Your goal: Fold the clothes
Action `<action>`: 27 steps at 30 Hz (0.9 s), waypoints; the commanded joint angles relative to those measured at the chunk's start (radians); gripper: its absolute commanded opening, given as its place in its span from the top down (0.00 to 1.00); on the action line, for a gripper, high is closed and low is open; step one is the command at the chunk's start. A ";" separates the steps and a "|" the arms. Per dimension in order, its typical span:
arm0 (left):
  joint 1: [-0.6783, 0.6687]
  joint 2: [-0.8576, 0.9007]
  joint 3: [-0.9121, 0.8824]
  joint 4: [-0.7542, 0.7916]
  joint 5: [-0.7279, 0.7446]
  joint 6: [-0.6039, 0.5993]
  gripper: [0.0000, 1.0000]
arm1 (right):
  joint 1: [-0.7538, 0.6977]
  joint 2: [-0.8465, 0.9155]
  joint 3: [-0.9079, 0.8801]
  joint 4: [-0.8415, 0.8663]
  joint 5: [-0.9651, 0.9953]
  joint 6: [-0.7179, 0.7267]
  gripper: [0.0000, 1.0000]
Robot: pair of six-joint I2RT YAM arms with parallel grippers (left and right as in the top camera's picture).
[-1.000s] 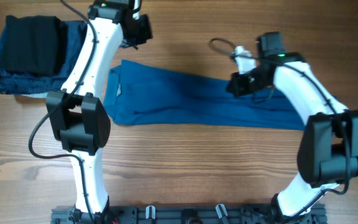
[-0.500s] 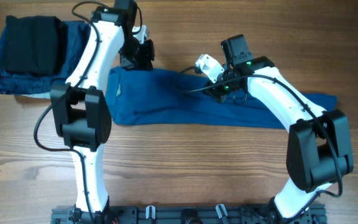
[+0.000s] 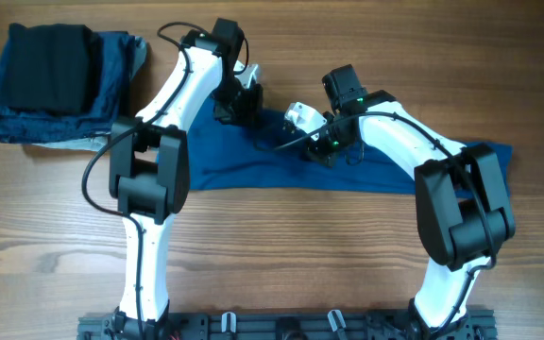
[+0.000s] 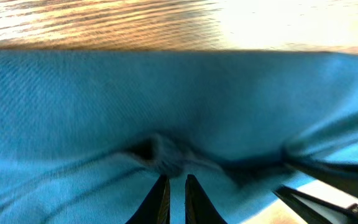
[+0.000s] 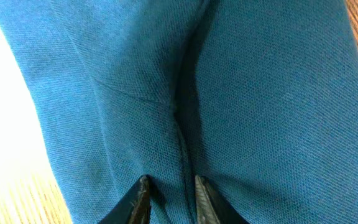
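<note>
Both grippers are empty and opening just above the blue polo shirt point(image 3: 366, 170) mid-frame, left gripper point(image 4: 174, 186) near a bunched fold, right gripper point(image 5: 169, 196) over a ridge.

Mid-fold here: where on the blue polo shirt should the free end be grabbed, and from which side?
Probably the blue polo shirt at its far-right tip: it lies flat and bare beyond both arms. Come from above, pinching the edge where it meets the table.

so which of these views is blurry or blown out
Left wrist: the polo shirt is smeared by motion blur, and the wood at top right is washed out by glare. Right wrist: crisp weave, overexposed at left. Overhead: sharp and evenly lit.
</note>
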 commanded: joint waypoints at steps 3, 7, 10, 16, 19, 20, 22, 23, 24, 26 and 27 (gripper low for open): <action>0.000 0.066 -0.009 0.020 -0.024 0.014 0.90 | 0.006 0.011 0.002 -0.017 -0.099 -0.016 0.82; 0.000 0.074 -0.009 0.046 -0.030 0.003 0.90 | 0.010 0.011 0.003 -0.063 -0.142 -0.001 0.86; 0.000 0.074 -0.009 0.057 -0.032 -0.004 0.87 | 0.011 0.011 0.003 -0.147 -0.198 0.007 0.87; 0.000 0.074 -0.009 0.059 -0.032 -0.003 0.87 | 0.049 0.011 0.003 -0.231 -0.174 0.144 0.82; 0.000 0.074 -0.009 0.059 -0.032 -0.003 0.87 | 0.057 0.011 0.000 -0.246 -0.018 0.240 0.81; 0.000 0.074 -0.009 0.059 -0.033 -0.003 0.87 | 0.057 0.011 0.000 -0.250 0.033 0.260 0.81; 0.001 0.074 -0.009 0.058 -0.033 -0.003 0.87 | 0.055 0.011 0.000 -0.270 0.154 0.309 0.81; 0.002 0.074 -0.009 0.058 -0.034 -0.003 0.87 | 0.054 0.011 0.000 -0.291 0.198 0.335 0.82; 0.003 0.074 -0.009 0.058 -0.041 -0.003 0.87 | 0.054 0.011 0.000 -0.311 0.227 0.354 0.83; 0.004 0.074 -0.009 0.058 -0.066 -0.003 0.87 | 0.054 0.011 0.000 -0.347 0.247 0.373 0.86; 0.004 0.074 -0.009 0.058 -0.071 -0.003 0.87 | 0.052 0.011 0.000 -0.369 0.248 0.387 0.86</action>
